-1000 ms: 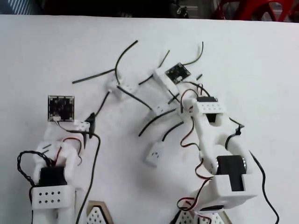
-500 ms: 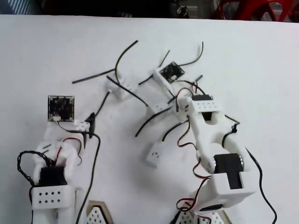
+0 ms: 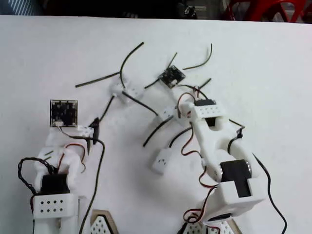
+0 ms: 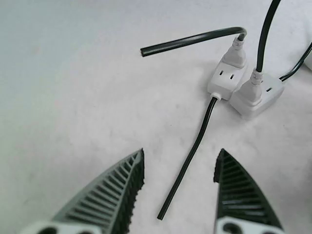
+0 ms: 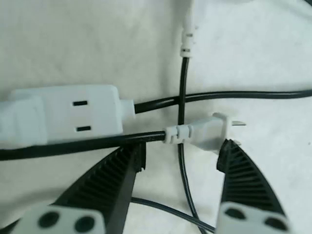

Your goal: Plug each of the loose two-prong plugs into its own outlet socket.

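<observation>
Right gripper (image 5: 183, 146) has fingers open right at the white plug (image 5: 204, 132) mid-desk by a socket (image 5: 83, 117); looks light with a floppy cord, so pinch its hard body, not the prongs.

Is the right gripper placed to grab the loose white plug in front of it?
Probably yes: the right gripper is open and the plug lies ahead between its jaws, nothing over it. A black cable crossing underneath might get pinched.

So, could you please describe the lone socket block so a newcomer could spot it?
Start at the right arm on the white table. The socket block lies beside its forearm, toward the left arm, alone while the other sockets cluster farther back.
</observation>
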Controlling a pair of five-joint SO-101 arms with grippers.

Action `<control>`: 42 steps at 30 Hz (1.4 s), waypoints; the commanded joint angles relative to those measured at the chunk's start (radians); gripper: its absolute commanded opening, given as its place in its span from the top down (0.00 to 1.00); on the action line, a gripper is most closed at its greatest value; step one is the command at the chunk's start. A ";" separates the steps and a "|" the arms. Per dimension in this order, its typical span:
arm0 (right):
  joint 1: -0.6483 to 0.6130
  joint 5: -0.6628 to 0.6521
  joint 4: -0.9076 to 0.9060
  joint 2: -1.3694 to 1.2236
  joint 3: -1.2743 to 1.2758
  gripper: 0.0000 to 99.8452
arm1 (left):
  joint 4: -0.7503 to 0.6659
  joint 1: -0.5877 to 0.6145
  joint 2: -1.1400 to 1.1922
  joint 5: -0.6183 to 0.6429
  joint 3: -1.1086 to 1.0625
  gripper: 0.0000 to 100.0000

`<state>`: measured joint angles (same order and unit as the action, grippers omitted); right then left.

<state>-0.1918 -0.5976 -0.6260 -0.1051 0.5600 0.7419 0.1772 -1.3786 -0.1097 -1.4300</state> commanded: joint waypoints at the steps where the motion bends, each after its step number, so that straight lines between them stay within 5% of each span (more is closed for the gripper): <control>1: -0.022 -0.003 0.036 -0.021 -0.049 0.77 | -0.026 0.007 -0.015 -0.009 0.003 0.76; 10: 0.018 -0.005 0.038 -0.101 -0.158 0.99 | -0.026 0.007 -0.015 -0.009 0.003 0.76; 22: 0.024 -0.028 -0.127 0.122 -0.160 0.98 | -0.026 0.007 -0.015 -0.009 0.005 0.76; 27: 0.004 -0.077 -0.143 0.119 -0.155 0.82 | -0.026 0.007 -0.015 -0.009 0.005 0.76; 31: -0.048 -0.095 -0.174 0.119 -0.157 0.80 | -0.026 0.007 -0.015 -0.009 0.005 0.76; 42: -0.087 -0.095 -0.104 -0.128 -0.310 0.80 | -0.026 0.007 -0.015 -0.037 0.003 0.76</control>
<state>-0.2869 -0.6897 -0.7472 -0.1910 0.3376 0.7419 0.1772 -1.3786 -0.1097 -1.4300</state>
